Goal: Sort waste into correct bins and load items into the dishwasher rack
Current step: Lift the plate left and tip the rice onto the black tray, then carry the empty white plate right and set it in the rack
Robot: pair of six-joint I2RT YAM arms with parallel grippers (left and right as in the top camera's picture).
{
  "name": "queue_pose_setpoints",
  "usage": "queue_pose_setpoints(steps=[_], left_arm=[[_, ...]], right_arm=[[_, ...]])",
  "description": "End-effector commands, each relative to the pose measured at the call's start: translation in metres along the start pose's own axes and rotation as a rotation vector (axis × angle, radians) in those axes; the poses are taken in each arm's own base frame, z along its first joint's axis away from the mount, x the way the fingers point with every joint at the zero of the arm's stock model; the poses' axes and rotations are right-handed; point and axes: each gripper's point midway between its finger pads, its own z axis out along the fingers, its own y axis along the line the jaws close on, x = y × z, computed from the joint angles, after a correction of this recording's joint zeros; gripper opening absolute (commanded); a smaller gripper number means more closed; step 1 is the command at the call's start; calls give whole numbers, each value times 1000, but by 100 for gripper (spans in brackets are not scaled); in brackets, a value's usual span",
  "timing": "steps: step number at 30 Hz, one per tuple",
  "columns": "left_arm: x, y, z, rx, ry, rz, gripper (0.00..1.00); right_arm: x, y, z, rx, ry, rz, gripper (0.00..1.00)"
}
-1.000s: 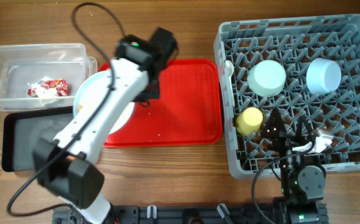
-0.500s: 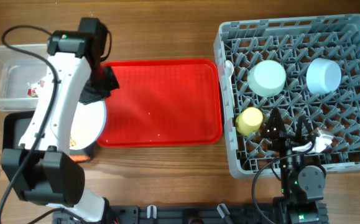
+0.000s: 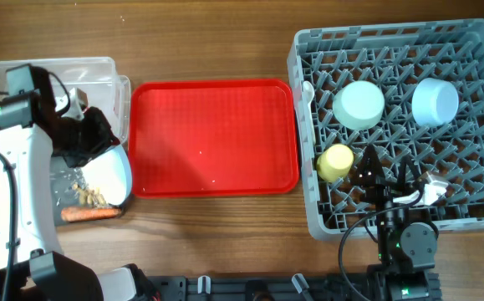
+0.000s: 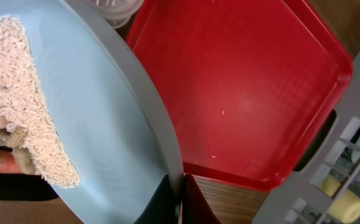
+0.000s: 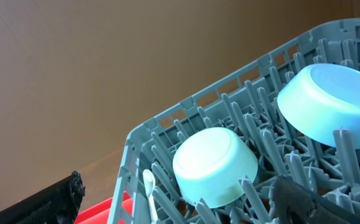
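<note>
My left gripper (image 3: pixel 98 140) is shut on the rim of the round light-blue plate (image 3: pixel 112 177) and holds it tilted over the black tray (image 3: pixel 62 177). In the left wrist view my fingers (image 4: pixel 178 200) pinch the plate (image 4: pixel 105 137), and rice with brownish scraps (image 4: pixel 24 106) clings to its low side. Scraps (image 3: pixel 87 197) and the carrot piece (image 3: pixel 91 213) lie in the tray. My right gripper (image 3: pixel 388 177) is open and empty above the dishwasher rack (image 3: pixel 476 209). The red wrapper and the tissue are hidden.
The clear tub (image 3: pixel 66 63) stands behind the black tray. The red serving tray (image 3: pixel 212 138) lies in the middle. The rack holds the pale green bowl (image 3: pixel 359 104), light-blue bowl (image 3: pixel 435 101), yellow-green cup (image 3: pixel 336 162) and white spoon (image 3: pixel 308 92).
My left arm has swung the plate from the red tray leftward over the black tray and tilted it; scraps and the carrot now lie in the tray. The right arm has not moved.
</note>
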Motion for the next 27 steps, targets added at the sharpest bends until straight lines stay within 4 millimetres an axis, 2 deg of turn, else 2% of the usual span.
queue_pose_setpoints(steps=[1,4,6,10,12,17,21,24,27], left_arm=[[1,-11,-11,120,-18,46,4],[2,-18,-26,215,-46,70,4],[1,-18,-42,276,-90,59,4],[-1,2,-75,341,-211,-20,4],[1,12,-82,385,-250,-56,4],[4,18,-93,615,-335,-69,4],[4,41,-101,738,-445,-133,4],[6,50,-111,777,-518,-137,4],[8,49,-117,804,-549,-119,4]], right_arm=[[-2,1,0,-9,-9,9,100],[-2,1,0,-9,-9,9,100],[-2,1,0,-9,-9,9,100],[-2,1,0,-9,-9,9,100],[-2,1,0,-9,-9,9,100],[-2,1,0,-9,-9,9,100],[-2,1,0,-9,-9,9,100],[-2,1,0,-9,-9,8,100],[-2,1,0,-9,-9,10,100]])
